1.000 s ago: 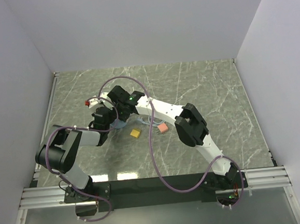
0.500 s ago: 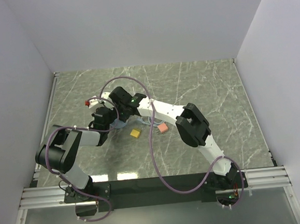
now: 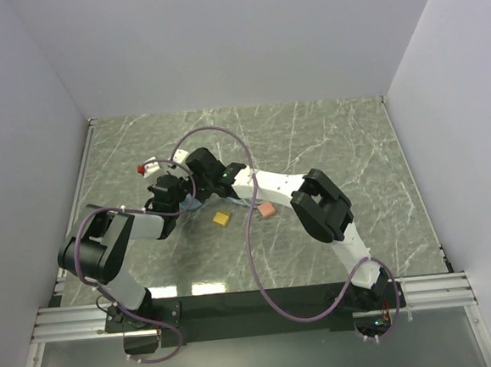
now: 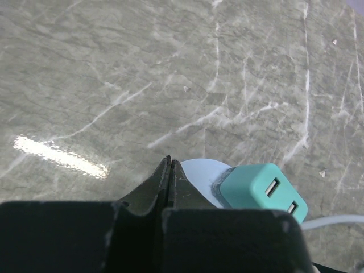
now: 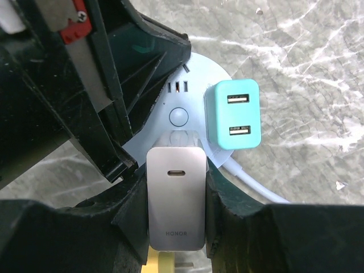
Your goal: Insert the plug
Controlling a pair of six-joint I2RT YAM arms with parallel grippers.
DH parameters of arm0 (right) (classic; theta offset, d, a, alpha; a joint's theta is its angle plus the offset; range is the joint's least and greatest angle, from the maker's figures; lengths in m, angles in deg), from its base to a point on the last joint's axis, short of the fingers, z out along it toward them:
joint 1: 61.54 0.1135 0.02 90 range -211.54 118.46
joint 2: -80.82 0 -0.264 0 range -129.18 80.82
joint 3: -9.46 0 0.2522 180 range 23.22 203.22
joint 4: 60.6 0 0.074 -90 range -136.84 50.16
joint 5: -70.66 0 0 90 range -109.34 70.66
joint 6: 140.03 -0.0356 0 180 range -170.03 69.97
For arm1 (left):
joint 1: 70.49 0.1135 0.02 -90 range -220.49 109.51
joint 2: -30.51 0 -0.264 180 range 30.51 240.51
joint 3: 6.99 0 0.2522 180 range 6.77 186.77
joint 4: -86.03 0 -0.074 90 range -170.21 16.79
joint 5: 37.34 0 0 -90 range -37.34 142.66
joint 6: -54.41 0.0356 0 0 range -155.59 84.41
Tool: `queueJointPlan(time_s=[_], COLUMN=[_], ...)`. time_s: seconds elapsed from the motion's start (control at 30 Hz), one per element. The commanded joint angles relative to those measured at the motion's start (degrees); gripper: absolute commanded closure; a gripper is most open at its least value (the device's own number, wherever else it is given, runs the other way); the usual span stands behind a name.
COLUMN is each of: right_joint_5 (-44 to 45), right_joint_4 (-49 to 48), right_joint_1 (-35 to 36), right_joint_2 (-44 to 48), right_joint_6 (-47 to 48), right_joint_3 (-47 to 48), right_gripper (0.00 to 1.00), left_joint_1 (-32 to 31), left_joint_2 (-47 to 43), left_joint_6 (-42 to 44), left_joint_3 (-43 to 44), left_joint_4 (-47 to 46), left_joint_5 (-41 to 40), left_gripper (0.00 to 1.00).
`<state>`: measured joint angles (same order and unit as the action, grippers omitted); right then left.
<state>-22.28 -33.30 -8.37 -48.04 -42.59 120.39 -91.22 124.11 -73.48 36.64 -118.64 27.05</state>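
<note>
The plug (image 5: 176, 196), a silver HONOR charger, sits upright between the fingers of my right gripper (image 5: 176, 170), which is shut on it. Its far end lies over the near rim of the round pale-blue socket hub (image 5: 181, 116); its prongs are hidden. A teal USB charger (image 5: 234, 114) stands in the hub on the right. My left gripper (image 4: 169, 169) is shut with nothing in it, its tips at the hub's (image 4: 200, 172) edge beside the teal charger (image 4: 263, 190). From above, both grippers (image 3: 171, 192) (image 3: 196, 186) meet at left centre.
A white cable (image 5: 259, 185) leaves the hub toward the lower right. A yellow block (image 3: 222, 218) and a pink block (image 3: 266, 210) lie on the marble table (image 3: 327, 143) just right of the grippers. Purple cables (image 3: 249, 234) loop over both arms. White walls close in three sides.
My right arm has shifted a little, its wrist moving down and right toward the hub with the plug held. The left arm has stayed in place.
</note>
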Motion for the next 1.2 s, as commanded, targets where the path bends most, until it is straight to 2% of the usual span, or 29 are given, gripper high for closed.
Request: queueJointPlan(time_s=[0.0, 0.17, 0.4, 0.6, 0.87, 1.17], right_joint_5=[-7.52, -7.35, -8.04, -7.52, -5.41, -5.85], right_joint_4=[19.07, 19.33, 19.33, 21.79, 30.74, 41.47], right_joint_1=[5.02, 5.37, 5.46, 5.81, 5.90, 5.28], right_joint_2=[-22.31, -23.72, -24.42, -26.01, -26.53, -33.74], right_joint_6=[-4.45, -3.93, -4.37, -3.75, -2.61, -1.82], right_joint_3=[-13.23, -13.40, -14.55, -10.69, -0.94, 12.95], right_gripper=[1.00, 1.00, 1.00, 1.00, 1.00, 1.00], left_joint_1=[-4.75, -6.42, -6.87, -6.87, -6.87, -6.69], left_joint_2=[1.58, 3.16, 10.19, 10.46, 9.85, 10.11], left_joint_6=[-0.87, -0.61, -0.96, -0.96, -1.40, -3.68], left_joint_3=[-0.52, 0.81, 0.99, -0.25, -4.37, -7.89], left_joint_4=[7.50, 8.21, 3.74, 1.87, -5.24, -13.67], left_joint_5=[9.09, 6.18, 8.29, 10.13, 14.71, 19.36], left_gripper=[0.99, 1.00, 1.00, 1.00, 1.00, 1.00])
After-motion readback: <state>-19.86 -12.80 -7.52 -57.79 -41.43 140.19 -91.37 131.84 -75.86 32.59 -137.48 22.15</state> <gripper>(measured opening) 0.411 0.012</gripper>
